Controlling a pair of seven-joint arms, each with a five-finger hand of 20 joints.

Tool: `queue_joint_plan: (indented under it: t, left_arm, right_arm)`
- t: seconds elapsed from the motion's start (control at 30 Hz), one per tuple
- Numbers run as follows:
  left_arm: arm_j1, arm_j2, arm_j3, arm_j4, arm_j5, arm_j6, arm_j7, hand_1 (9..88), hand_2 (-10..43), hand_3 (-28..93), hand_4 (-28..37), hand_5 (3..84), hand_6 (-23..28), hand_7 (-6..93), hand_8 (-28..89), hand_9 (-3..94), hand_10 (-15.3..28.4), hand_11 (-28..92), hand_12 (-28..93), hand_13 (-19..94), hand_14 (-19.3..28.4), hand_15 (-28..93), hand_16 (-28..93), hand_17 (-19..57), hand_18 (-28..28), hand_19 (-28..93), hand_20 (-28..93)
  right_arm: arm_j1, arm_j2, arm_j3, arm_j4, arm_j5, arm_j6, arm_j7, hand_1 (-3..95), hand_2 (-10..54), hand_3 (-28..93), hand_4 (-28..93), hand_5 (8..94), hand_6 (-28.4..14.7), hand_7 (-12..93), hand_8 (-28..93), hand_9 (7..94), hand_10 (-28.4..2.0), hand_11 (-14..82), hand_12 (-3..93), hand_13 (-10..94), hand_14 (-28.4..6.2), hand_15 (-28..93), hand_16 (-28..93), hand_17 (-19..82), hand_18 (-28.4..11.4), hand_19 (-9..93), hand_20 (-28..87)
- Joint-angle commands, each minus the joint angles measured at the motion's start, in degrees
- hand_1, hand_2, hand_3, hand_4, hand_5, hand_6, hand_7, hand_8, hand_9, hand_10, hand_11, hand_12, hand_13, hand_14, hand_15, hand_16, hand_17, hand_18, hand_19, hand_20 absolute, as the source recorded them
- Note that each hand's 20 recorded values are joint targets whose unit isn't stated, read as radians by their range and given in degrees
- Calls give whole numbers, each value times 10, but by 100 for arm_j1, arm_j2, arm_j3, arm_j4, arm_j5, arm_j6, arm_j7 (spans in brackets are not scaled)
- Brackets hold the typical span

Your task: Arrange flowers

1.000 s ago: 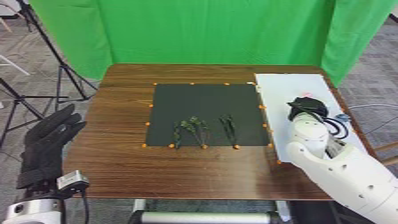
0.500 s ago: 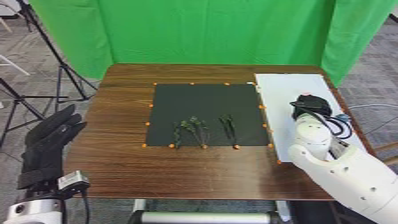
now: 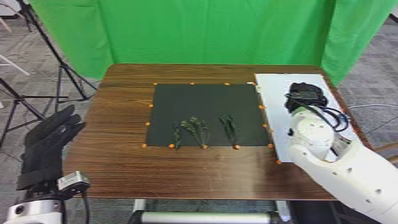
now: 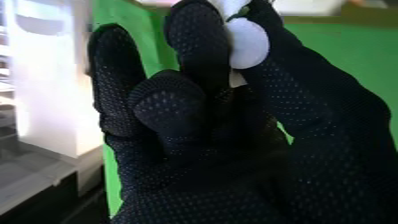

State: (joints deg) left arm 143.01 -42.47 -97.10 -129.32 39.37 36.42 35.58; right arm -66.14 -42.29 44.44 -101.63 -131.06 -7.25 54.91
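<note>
Green curtain [image 3: 213, 35] behind; brown wooden table [image 3: 169, 175] before it. Dark square mat [image 3: 204, 100] mid-table, pale board [image 3: 277, 100] to its right. Left hand [image 3: 53, 142] beside the table's left edge, fingers relaxed and extended. Right hand [image 3: 306, 95] over the board; in its wrist view, right hand [image 4: 195, 175] pinches a white flower [image 4: 248, 44] between thumb and fingers. Flower partly covered by glove and cut off by the frame; its long axis cannot be told. Green stems [image 3: 197, 131] lie on the mat's near part, long axes running roughly near to far, finer parts hard to make out.
</note>
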Motion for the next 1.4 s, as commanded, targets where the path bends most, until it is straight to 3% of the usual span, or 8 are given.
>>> queue_joint_plan:
  t: [0.03, 0.47, 0.63, 0.8, 1.03, 1.2, 1.23, 1.4]
  left_arm:
    - [111, -133, -179, -4, 67, -85, -156, 257, 52, 833, -200, 384, 98, 161, -107, 320, 189, 365, 66, 211, 255, 617, -166, -108, 207, 561, 37]
    - [337, -138, -354, -46, 4, -39, -104, 258, 49, 829, -209, 384, 98, 162, -106, 320, 189, 367, 67, 210, 254, 617, -166, -107, 206, 560, 37]
    - [326, -281, -447, -44, 100, -114, -241, 258, 48, 827, -213, 384, 99, 161, -106, 319, 189, 367, 66, 210, 254, 617, -166, -107, 207, 561, 37]
    - [329, -287, -473, -34, 69, -92, -225, 257, 46, 828, -215, 384, 98, 162, -107, 320, 189, 367, 66, 210, 254, 617, -166, -107, 206, 559, 36]
    - [195, -426, -453, 2, 246, -221, -417, 257, 45, 829, -219, 381, 96, 165, -108, 319, 188, 367, 65, 211, 253, 615, -166, -107, 206, 559, 36]
    - [85, -467, -406, 41, 304, -274, -462, 256, 44, 830, -218, 379, 94, 168, -109, 318, 186, 368, 65, 211, 251, 614, -166, -107, 206, 559, 36]
    - [60, -541, -428, 50, 385, -340, -530, 256, 44, 831, -217, 379, 94, 168, -109, 318, 186, 368, 65, 211, 251, 614, -166, -107, 206, 558, 36]
    - [-157, -662, -342, 126, 523, -476, -640, 258, 43, 830, -216, 379, 93, 168, -110, 318, 184, 368, 64, 212, 250, 613, -166, -106, 206, 558, 35]
  right_arm:
    - [325, -76, -156, -524, -268, 217, -513, 554, -14, 736, -283, 786, -54, 248, 159, 786, -139, 447, 327, 765, -72, 757, 261, 471, -193, 932, -136]
    - [934, -543, -740, -891, -44, 371, -1345, 548, -13, 741, -283, 786, -55, 250, 160, 784, -135, 450, 333, 766, -72, 757, 267, 438, -195, 932, -117]
    - [870, -966, -737, -904, -123, 183, -1786, 545, -12, 742, -283, 785, -53, 253, 160, 781, -131, 454, 337, 766, -71, 757, 270, 426, -192, 931, -115]
    - [1036, -1333, -1116, -804, -284, 143, -1994, 540, -10, 745, -283, 782, -50, 259, 157, 779, -127, 454, 339, 766, -71, 757, 272, 414, -192, 928, -115]
    - [1097, -1749, -1427, -578, -424, 85, -2194, 536, -11, 749, -283, 779, -47, 267, 154, 781, -124, 456, 341, 767, -70, 756, 272, 410, -191, 925, -112]
    - [936, -2039, -1415, -426, -599, 8, -2384, 535, -11, 751, -283, 778, -46, 271, 152, 781, -122, 456, 344, 767, -68, 756, 272, 408, -192, 924, -109]
    - [900, -2093, -1412, -387, -645, 22, -2442, 534, -11, 752, -283, 777, -46, 271, 152, 782, -121, 456, 344, 768, -68, 755, 272, 408, -192, 923, -108]
    - [715, -2439, -1405, -187, -784, 53, -2585, 533, -11, 753, -283, 776, -46, 272, 151, 783, -120, 455, 345, 769, -67, 755, 272, 407, -192, 922, -105]
